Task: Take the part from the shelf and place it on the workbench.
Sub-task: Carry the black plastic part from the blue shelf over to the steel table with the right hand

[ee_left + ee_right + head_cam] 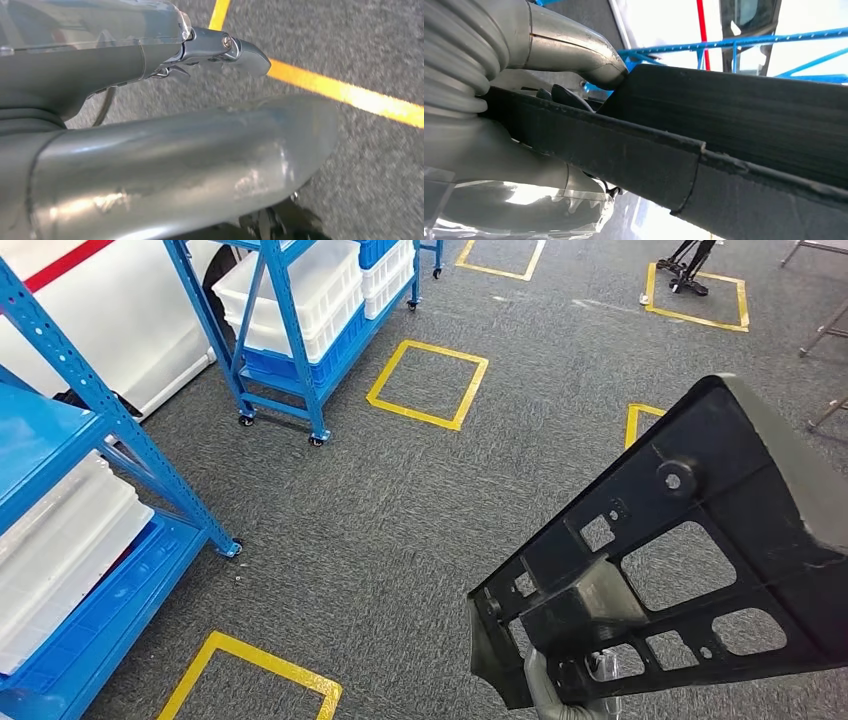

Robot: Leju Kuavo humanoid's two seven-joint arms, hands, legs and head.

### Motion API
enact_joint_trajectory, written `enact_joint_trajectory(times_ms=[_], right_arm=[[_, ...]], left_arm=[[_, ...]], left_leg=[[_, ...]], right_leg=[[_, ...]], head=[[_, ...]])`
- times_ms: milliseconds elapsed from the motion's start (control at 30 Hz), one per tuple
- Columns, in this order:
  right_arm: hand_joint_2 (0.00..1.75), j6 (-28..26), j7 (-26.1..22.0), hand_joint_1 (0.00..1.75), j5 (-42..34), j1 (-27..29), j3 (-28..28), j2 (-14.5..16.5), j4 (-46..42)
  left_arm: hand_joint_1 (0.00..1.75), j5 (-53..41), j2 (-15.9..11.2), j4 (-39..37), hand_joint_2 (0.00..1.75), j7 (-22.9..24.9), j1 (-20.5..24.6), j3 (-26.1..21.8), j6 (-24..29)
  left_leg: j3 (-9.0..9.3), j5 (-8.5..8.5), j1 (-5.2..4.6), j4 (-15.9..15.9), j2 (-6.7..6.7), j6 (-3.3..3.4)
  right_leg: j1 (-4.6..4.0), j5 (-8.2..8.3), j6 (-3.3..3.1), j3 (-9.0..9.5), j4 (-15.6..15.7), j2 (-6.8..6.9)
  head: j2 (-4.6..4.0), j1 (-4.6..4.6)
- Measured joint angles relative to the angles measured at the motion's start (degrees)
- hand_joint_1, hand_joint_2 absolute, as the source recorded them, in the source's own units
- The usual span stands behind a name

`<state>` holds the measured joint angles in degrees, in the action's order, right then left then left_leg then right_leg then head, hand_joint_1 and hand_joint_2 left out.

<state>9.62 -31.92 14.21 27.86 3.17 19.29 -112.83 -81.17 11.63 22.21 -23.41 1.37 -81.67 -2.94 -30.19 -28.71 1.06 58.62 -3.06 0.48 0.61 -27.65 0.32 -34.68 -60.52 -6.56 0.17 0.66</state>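
One hand, right hand (575,680), grips black part (690,540) aloft.

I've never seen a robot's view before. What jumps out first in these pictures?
A large black plastic part with cut-out holes fills the lower right, gripped by the right hand at its lower edge. Blue shelves holding white crates stand at the upper left, and yellow taped squares mark the grey carpet.

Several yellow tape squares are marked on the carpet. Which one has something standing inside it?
The far yellow square at the head view's top right. A dark stand's feet rest inside it, while the square beside the wheeled blue shelf and the near one show only bare carpet.
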Motion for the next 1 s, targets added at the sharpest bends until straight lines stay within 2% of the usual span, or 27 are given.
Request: enact_joint_trajectory(times_ms=[33, 100, 133, 167, 200, 233, 300, 333, 367, 400, 467, 533, 600, 633, 667, 700, 733, 767, 800, 833, 867, 900, 967, 1000], right_arm=[[1.75, -0.42, -0.02, 1.75, -0.01, -0.17, 0.07, -0.02, 0.14], [1.75, -1.45, -0.05, 1.75, -0.20, -0.65, 0.40, -0.16, 0.47], [1.75, -2.06, -0.05, 1.75, -0.38, -0.82, 0.65, -0.30, 0.65], [1.75, -2.61, -0.04, 1.75, -0.60, -0.90, 0.90, -0.48, 0.81], [1.75, -3.04, -0.04, 1.75, -0.81, -0.92, 1.09, -0.68, 0.95], [1.75, -3.33, -0.03, 1.75, -0.99, -0.92, 1.23, -0.86, 1.04], [1.75, -3.72, -0.04, 1.75, -1.29, -0.99, 1.41, -1.10, 1.09], [1.75, -3.87, -0.05, 1.75, -1.38, -1.03, 1.48, -1.17, 1.07], [1.75, -4.01, -0.09, 1.75, -1.47, -1.04, 1.51, -1.22, 0.98], [1.75, -4.07, -0.10, 1.75, -1.55, -0.98, 1.46, -1.26, 0.82], [1.75, -3.94, -0.15, 1.75, -1.77, -0.50, 1.27, -1.28, 0.15], [1.75, -3.45, -0.21, 1.75, -2.17, 0.07, 1.02, -1.26, -0.79], [1.75, -2.35, -0.28, 1.75, -2.78, 0.62, 0.38, -0.98, -1.79], [1.75, -1.63, -0.30, 1.75, -3.09, 0.96, -0.16, -0.75, -2.30], [1.75, -0.96, -0.31, 1.75, -3.34, 1.34, -0.77, -0.53, -2.76], [1.75, -0.42, -0.32, 1.75, -3.52, 1.69, -1.37, -0.35, -3.17], [1.75, -0.07, -0.32, 1.75, -3.63, 1.96, -1.84, -0.22, -3.47], [1.75, 0.14, -0.32, 1.75, -3.73, 2.17, -2.22, -0.11, -3.75], [1.75, 0.34, -0.32, 1.75, -3.91, 2.34, -2.61, 0.03, -4.01], [1.75, 0.55, -0.31, 1.75, -4.15, 2.44, -3.00, 0.14, -4.27], [1.75, 0.78, -0.28, 1.75, -4.40, 2.53, -3.40, 0.25, -4.52], [1.75, 1.00, -0.27, 1.75, -4.62, 2.66, -3.81, 0.32, -4.75], [1.75, 1.22, -0.22, 1.75, -4.79, 3.02, -4.47, 0.40, -5.16], [1.75, 1.27, -0.22, 1.75, -4.83, 3.20, -4.73, 0.42, -5.34]], left_arm=[[0.00, -0.05, 0.01, 0.00, 0.00, 0.01, -0.03, -0.03, 0.05], [0.00, -0.32, 0.02, 0.00, 0.00, -0.02, -0.16, -0.11, 0.11], [0.00, -0.57, 0.02, 0.00, 0.00, -0.04, -0.23, -0.17, 0.13], [0.00, -0.85, 0.02, 0.00, 0.00, -0.07, -0.25, -0.20, 0.14], [0.00, -1.16, 0.03, 0.00, 0.00, -0.12, -0.24, -0.21, 0.14], [0.00, -1.47, 0.06, 0.00, 0.00, -0.17, -0.19, -0.21, 0.15], [0.00, -2.05, 0.22, 0.00, 0.00, -0.44, -0.11, -0.20, 0.19], [0.00, -2.31, 0.32, 0.00, 0.00, -0.66, -0.10, -0.19, 0.22], [0.00, -2.57, 0.40, 0.00, 0.00, -0.95, -0.08, -0.16, 0.25], [0.00, -2.80, 0.48, 0.00, 0.00, -1.27, -0.04, -0.09, 0.27], [0.00, -3.27, 0.59, 0.00, 0.00, -1.93, 0.09, 0.13, 0.31], [0.00, -3.58, 0.66, 0.00, 0.00, -2.45, 0.09, 0.29, 0.33], [0.00, -3.96, 0.65, 0.00, 0.00, -2.74, -0.02, 0.41, 0.43], [0.00, -4.14, 0.64, 0.00, 0.00, -2.82, -0.06, 0.50, 0.50], [0.00, -4.31, 0.63, 0.00, 0.00, -2.89, -0.09, 0.61, 0.57], [0.00, -4.40, 0.62, 0.00, 0.00, -2.94, -0.09, 0.72, 0.63], [0.00, -4.49, 0.60, 0.00, 0.00, -2.98, -0.08, 0.82, 0.68], [0.00, -4.58, 0.57, 0.00, 0.00, -3.02, -0.06, 0.94, 0.75], [0.00, -4.66, 0.54, 0.00, 0.00, -3.05, -0.04, 1.07, 0.86], [0.00, -4.73, 0.50, -0.01, 0.00, -3.09, -0.01, 1.18, 1.01], [0.00, -4.82, 0.46, -0.01, 0.00, -3.13, 0.02, 1.27, 1.14], [0.00, -4.93, 0.42, -0.02, 0.00, -3.15, 0.08, 1.37, 1.23], [0.00, -5.14, 0.28, -0.02, 0.00, -3.18, 0.27, 1.54, 1.30], [0.00, -5.21, 0.18, -0.02, 0.00, -3.20, 0.39, 1.60, 1.34]], left_leg=[[0.03, 0.21, 0.02, -0.28, 0.86, 0.38], [-0.04, 0.31, -0.24, -0.42, 2.61, 0.75], [-0.09, 0.27, -0.37, -0.41, 3.54, 0.82], [-0.11, 0.22, -0.48, -0.40, 4.42, 0.85], [-0.08, 0.16, -0.55, -0.40, 5.25, 0.85], [0.00, 0.09, -0.60, -0.41, 5.99, 0.82], [0.30, -0.13, -0.73, -0.41, 7.22, 0.56], [0.43, -0.24, -0.81, -0.42, 7.68, 0.34], [0.57, -0.36, -0.87, -0.42, 8.14, 0.10], [0.71, -0.45, -0.93, -0.49, 8.59, -0.14], [1.07, -0.73, -0.89, -0.52, 9.05, -0.66], [0.35, -2.49, -0.75, 1.72, 6.85, -1.13], [-2.63, -6.19, -0.57, 8.43, 4.15, -1.37], [-4.44, -7.79, -0.54, 12.29, 3.72, -1.46], [-5.78, -8.46, -0.49, 14.98, 3.57, -1.55], [-6.23, -7.84, -0.44, 15.59, 3.51, -1.62], [-5.65, -6.14, -0.36, 13.91, 3.39, -1.66], [-4.26, -3.75, -0.20, 10.43, 2.89, -1.69], [-2.74, -1.93, -0.02, 6.70, 1.60, -1.71], [-1.50, -0.85, 0.16, 3.59, 0.29, -1.65], [-0.81, -0.46, 0.23, 1.71, -0.80, -1.54], [-0.62, -0.71, 0.16, 1.10, -1.38, -1.32], [-0.45, -0.50, 0.00, 0.70, -0.33, -0.57], [-0.32, -0.29, -0.02, 0.45, 0.33, -0.14]], right_leg=[[-0.07, -1.22, 0.21, -0.90, -1.88, 1.64], [-0.15, -4.89, 0.53, -3.97, -8.41, 5.08], [-0.07, -6.28, 0.68, -5.52, -11.75, 5.74], [0.01, -6.74, 0.74, -6.35, -13.67, 6.06], [0.07, -6.15, 0.72, -6.14, -13.60, 6.28], [0.07, -4.70, 0.58, -4.80, -11.40, 6.57], [-0.34, -1.64, -0.05, -0.34, -3.63, 8.44], [-0.64, -0.86, -0.40, 1.29, -0.62, 9.36], [-0.95, -0.62, -0.69, 2.15, 1.13, 9.99], [-1.19, -0.79, -0.89, 2.22, 1.58, 10.04], [-1.03, -0.48, -1.29, 2.24, 2.05, 8.85], [-0.59, -0.09, -1.93, 2.56, 2.72, 7.77], [-0.42, 0.09, -2.35, 2.68, 2.93, 6.59], [-0.44, 0.09, -2.42, 2.65, 2.89, 5.91], [-0.45, 0.07, -2.42, 2.67, 2.82, 5.15], [-0.44, 0.04, -2.40, 2.68, 2.69, 4.32], [-0.39, -0.03, -2.31, 2.70, 2.51, 3.45], [-0.31, -0.17, -2.14, 2.70, 2.24, 2.55], [-0.29, -0.37, -1.87, 2.61, 1.87, 1.72], [-0.27, -0.56, -1.57, 2.36, 1.41, 0.96], [-0.26, -0.65, -1.21, 2.04, 1.06, 0.29], [-0.20, -0.62, -0.84, 1.73, 0.89, -0.32], [0.05, -0.35, -0.12, 1.28, 0.97, -1.20], [0.07, -0.56, 0.15, 1.06, 0.67, -0.44]], head=[[-0.01, 0.14], [-0.01, 0.39], [-0.01, 0.40], [-0.01, 0.40], [-0.01, 0.40], [-0.01, 0.40], [-0.01, 0.38], [0.00, 0.37], [0.00, 0.37], [-0.01, 0.34], [-0.01, 0.35], [-0.01, 0.25], [-0.01, 0.06], [-0.01, -0.01], [-0.02, -0.06], [-0.02, -0.06], [-0.02, -0.07], [-0.02, -0.07], [-0.01, -0.07], [-0.01, -0.07], [0.00, -0.05], [0.00, -0.10], [0.00, -0.18], [0.00, -0.16]])
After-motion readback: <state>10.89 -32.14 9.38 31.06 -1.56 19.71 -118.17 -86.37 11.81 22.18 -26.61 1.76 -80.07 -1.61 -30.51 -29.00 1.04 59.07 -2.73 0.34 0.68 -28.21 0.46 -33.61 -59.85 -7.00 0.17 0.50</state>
